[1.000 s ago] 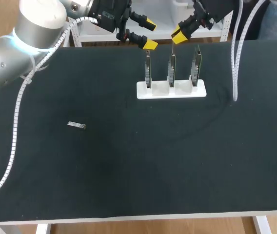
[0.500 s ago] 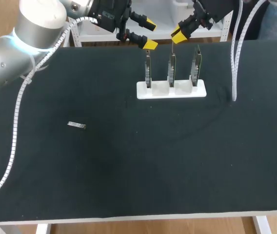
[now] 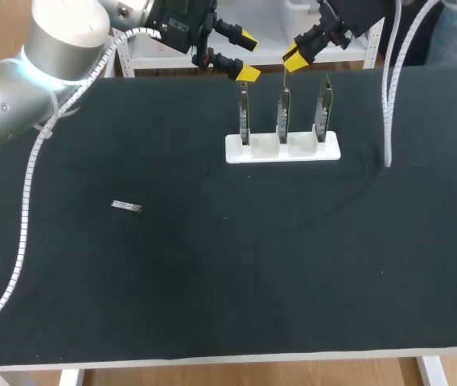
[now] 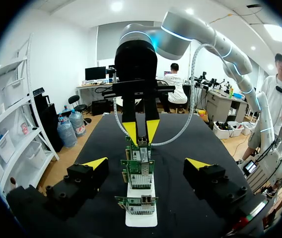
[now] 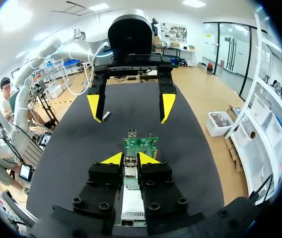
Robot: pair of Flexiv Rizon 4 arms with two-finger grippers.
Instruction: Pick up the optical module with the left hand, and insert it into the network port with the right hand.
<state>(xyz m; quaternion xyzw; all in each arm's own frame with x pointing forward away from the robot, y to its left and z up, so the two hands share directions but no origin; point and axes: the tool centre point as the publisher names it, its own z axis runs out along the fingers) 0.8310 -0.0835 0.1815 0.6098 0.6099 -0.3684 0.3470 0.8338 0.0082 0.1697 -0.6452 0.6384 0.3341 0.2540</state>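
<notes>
1. Your left jaws hang released and wide with nothing in them, above the far edge of the surface. Your right jaws are clenched almost together on nothing, just beyond the tops of the cards.
2. The optical module lies flat on the surface, well apart from both jaws and from the white holder that stands three cards upright.
3. You are at the first step: the module is not yet picked up.
4. Next, carry the left jaws over to the module and come down low, because it is small and flat. Line the jaws up across its narrow sides before you clench.
</notes>
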